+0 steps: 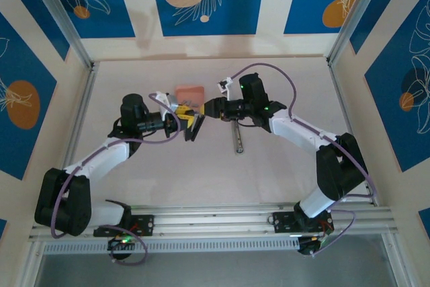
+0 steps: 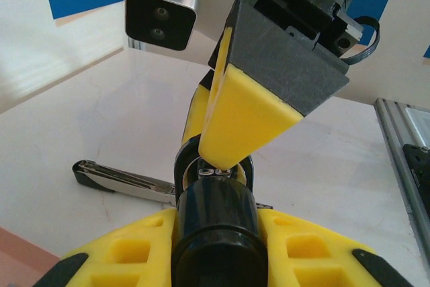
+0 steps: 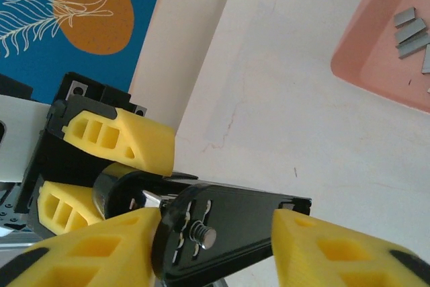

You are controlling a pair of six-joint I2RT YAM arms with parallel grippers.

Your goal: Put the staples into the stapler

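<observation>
Left gripper pinched the stapler and right gripper was closing on it; the staples lay unloaded in the tray just beyond.

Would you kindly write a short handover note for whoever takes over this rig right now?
Left tool: shut on the black stapler, apparently held above the table.
Right tool: closing on the same stapler from the other side.
Staples: lying in the pink tray, none picked up.
A metal bar lies on the table, apart from both tools.
Done: stapler gripped by the left tool.
Left: fetch staples and load them.
</observation>
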